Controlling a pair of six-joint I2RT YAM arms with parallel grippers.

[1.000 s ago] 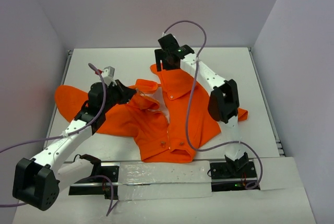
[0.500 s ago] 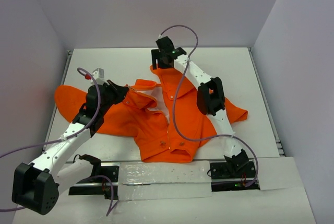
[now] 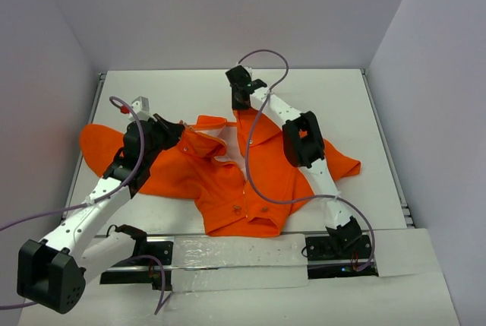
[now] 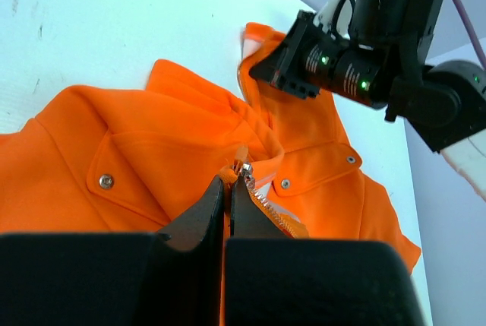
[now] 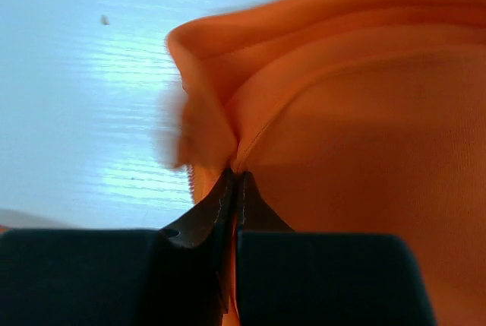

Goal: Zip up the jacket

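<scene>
The orange jacket [image 3: 250,189] lies spread on the white table, its front open near the top and pale lining [image 3: 228,147] showing. My left gripper [image 3: 180,133] sits at the left front edge. Its jaws are shut on the zipper's orange pull tab, and the metal slider [image 4: 244,168] and teeth [image 4: 273,216] show right beside the fingertips [image 4: 220,189]. My right gripper [image 3: 240,104] reaches down at the jacket's far top corner. In the right wrist view its jaws are shut on a fold of orange fabric [image 5: 228,136] at the jacket's edge.
The jacket's sleeves reach out to the left [image 3: 102,147] and right [image 3: 345,166]. Purple cables [image 3: 262,56] loop above both arms. The right arm's black wrist [image 4: 357,60] hangs close ahead in the left wrist view. Grey walls enclose the table [image 3: 152,87].
The right gripper, open a second ago, has dropped onto the jacket's far corner and shut on the fabric. The left gripper has stayed shut on the zipper pull, shifting only slightly.
</scene>
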